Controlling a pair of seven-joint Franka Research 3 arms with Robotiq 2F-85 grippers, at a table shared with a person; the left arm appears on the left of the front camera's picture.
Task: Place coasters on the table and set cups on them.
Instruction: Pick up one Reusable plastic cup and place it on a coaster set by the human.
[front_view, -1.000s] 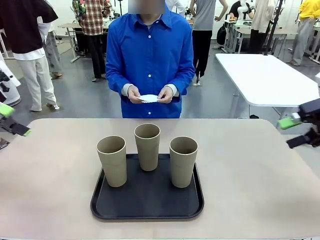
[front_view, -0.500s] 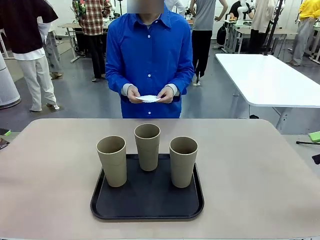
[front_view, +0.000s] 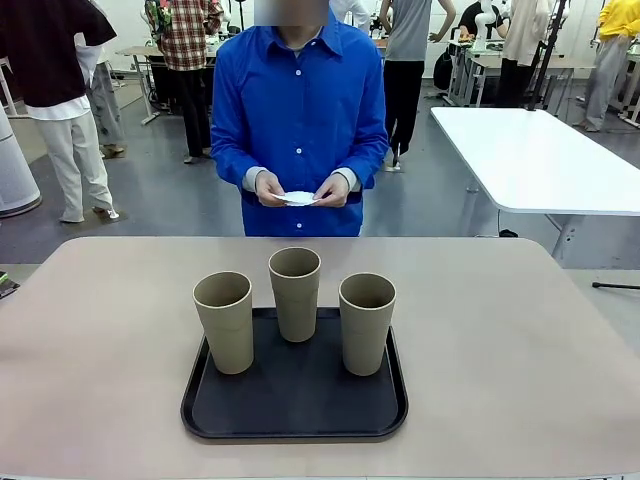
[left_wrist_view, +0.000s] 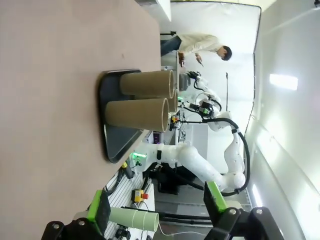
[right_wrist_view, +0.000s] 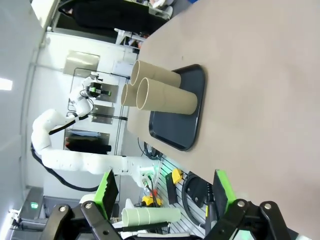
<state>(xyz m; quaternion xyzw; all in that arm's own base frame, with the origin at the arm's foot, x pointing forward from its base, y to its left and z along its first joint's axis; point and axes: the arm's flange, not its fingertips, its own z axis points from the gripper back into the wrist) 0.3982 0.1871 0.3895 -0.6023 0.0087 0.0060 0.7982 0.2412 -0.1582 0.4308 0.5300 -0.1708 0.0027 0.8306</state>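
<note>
Left claw (left_wrist_view: 156, 200) and right claw (right_wrist_view: 165, 190) drawn back from table (front_view: 500, 330) edges, gaping, empty, matte tapered cups (front_view: 295, 293)

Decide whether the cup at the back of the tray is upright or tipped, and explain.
Upright. The back cup stands on its base on the black tray, its open rim facing up.

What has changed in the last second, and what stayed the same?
The left pincer drew back to the left side and the right pincer to the right side; both are open, holding nothing. The three cups stay on the black tray, and the person still holds the white coasters.
</note>
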